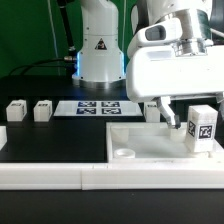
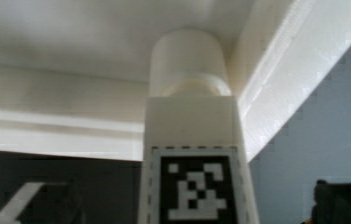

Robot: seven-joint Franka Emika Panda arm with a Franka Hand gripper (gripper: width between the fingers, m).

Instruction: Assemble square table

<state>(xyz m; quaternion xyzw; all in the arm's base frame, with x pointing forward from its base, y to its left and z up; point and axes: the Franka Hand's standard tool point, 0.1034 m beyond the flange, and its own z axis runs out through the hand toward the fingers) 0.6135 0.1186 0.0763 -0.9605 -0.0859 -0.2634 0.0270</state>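
Note:
The white square table panel (image 1: 150, 142) lies flat at the exterior view's lower right, with a round corner socket (image 1: 123, 153) showing. A white tagged leg (image 1: 203, 128) stands upright on the panel's right part. My gripper (image 1: 192, 122) hangs over it, one dark finger (image 1: 171, 116) apart from the leg's left side. In the wrist view the leg (image 2: 195, 130) runs between my two dark fingertips (image 2: 21, 205) with a gap on each side, its rounded end against the panel (image 2: 83, 90). The gripper (image 2: 181, 208) is open.
Two loose tagged legs (image 1: 17, 111) (image 1: 43, 109) lie at the left and another (image 1: 151, 109) sits behind the panel. The marker board (image 1: 98, 107) lies in front of the robot base (image 1: 100, 50). A long low white rail (image 1: 50, 177) runs along the front.

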